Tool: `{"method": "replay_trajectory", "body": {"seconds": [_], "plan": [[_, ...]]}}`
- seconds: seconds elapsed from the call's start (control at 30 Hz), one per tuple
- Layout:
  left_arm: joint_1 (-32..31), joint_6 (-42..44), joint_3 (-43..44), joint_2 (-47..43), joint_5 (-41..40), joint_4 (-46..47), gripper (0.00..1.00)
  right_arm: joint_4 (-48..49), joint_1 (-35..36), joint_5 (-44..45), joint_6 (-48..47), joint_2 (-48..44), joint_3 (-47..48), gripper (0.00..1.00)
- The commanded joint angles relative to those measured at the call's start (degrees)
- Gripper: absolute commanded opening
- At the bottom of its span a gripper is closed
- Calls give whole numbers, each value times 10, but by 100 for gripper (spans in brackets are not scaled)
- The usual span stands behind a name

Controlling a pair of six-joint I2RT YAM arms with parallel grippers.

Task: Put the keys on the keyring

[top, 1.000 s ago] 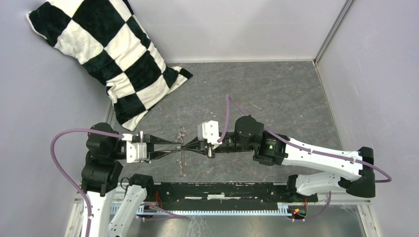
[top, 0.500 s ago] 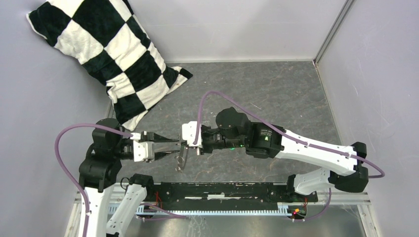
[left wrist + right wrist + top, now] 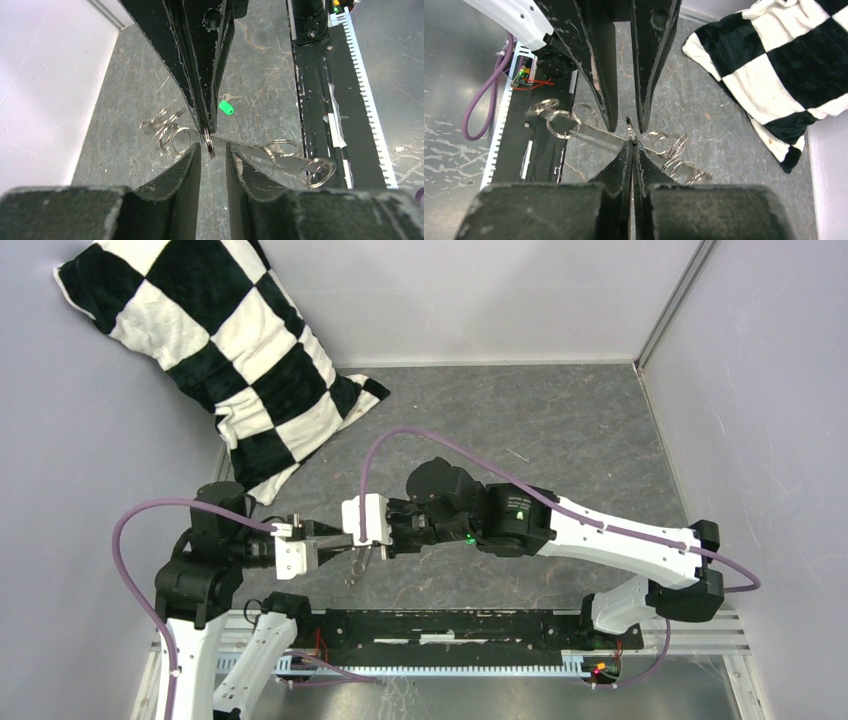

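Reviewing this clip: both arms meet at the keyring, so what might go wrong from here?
1. The right gripper pinches the keyring only at the tips of its jaws, edge-on. It may twist or slip out if the left gripper, jaws apart around it, closes off-centre.
2. The green-tagged key lies on the table, held by neither gripper. Freeing an arm to fetch it risks dropping the keyring.

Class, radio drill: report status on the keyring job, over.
Right tool shut on keyring; left tool open astride it. Key loose on table, unheld. Pillow well clear.
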Motion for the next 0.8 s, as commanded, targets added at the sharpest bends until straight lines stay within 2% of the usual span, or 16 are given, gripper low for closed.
{"method": "replay_trajectory", "body": {"seconds": [0.0, 0.27, 0.53, 0.77], "plan": [[1, 39, 4, 7, 5, -14, 30, -23, 11, 11, 1, 22, 57, 1], [1, 37, 7, -1, -9, -15, 19, -42, 16, 25, 0, 40, 77, 1], [0, 183, 23, 5, -35, -128, 19, -57, 17, 36, 1, 47, 78, 1], [1, 194, 22, 14, -18, -134, 18, -58, 18, 14, 18, 61, 78, 1]]}}
